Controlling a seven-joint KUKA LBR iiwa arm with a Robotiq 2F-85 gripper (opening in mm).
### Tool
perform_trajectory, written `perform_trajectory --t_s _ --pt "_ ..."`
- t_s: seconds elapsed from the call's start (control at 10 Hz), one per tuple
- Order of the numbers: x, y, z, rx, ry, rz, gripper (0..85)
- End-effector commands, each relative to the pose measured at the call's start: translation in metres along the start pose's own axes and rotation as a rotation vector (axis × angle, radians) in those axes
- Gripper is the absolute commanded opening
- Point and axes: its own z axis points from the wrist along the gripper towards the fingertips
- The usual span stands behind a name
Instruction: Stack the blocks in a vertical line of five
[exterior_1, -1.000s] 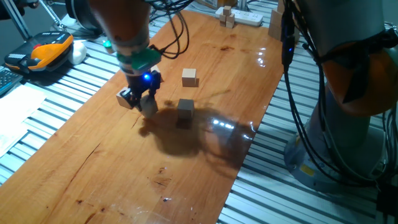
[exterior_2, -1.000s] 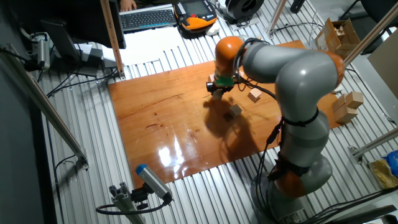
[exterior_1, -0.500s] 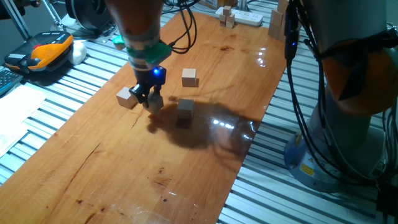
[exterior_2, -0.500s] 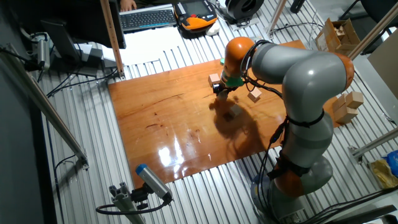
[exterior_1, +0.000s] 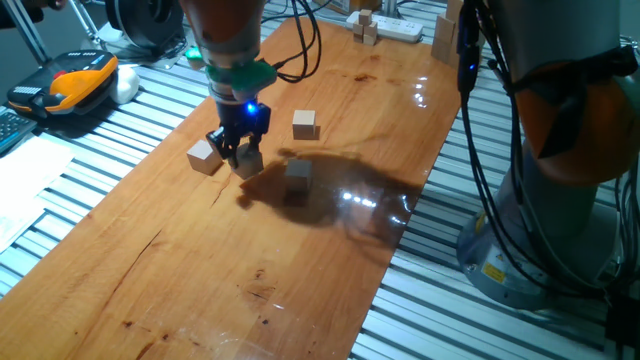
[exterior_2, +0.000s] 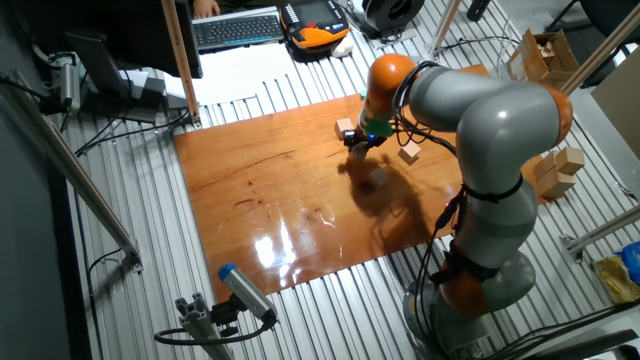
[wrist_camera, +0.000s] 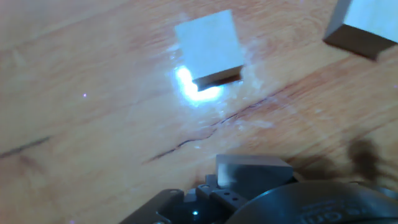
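Gripper (exterior_1: 240, 152) pinching a block (exterior_1: 249, 161), another block (exterior_1: 203, 157) just beside, open tabletop (exterior_1: 200, 260) nearby.

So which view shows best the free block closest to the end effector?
One fixed view: the block sits unobstructed beside the end effector. The other fixed view shows it tiny; the hand view's blurred blocks I cannot match.

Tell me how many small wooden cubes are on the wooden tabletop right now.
7 show. One sits left of the tool, one is held in the tool itself, one lies in the arm's shadow, one farther back, three in a small stack at the far end. Another may be hidden.
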Motion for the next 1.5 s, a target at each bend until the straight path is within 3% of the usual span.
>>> perform_trajectory --t_s 0.0,0.2,0.6,1.1,1.3,1.4 --pt "-0.001 -0.003 -0.002 0.014 -0.004 -0.033 0.0" --pt "-0.007 -0.018 -0.011 0.007 0.010 -0.114 0.0" --pt "-0.014 -0.043 -0.013 0.022 0.005 -0.319 0.0" --pt "-0.023 -0.074 -0.026 0.023 0.046 -0.653 0.0" --pt "-0.023 -0.080 -0.026 0.012 0.048 -0.792 0.0" --pt "-0.021 -0.083 -0.025 -0.006 0.055 -0.792 0.0"
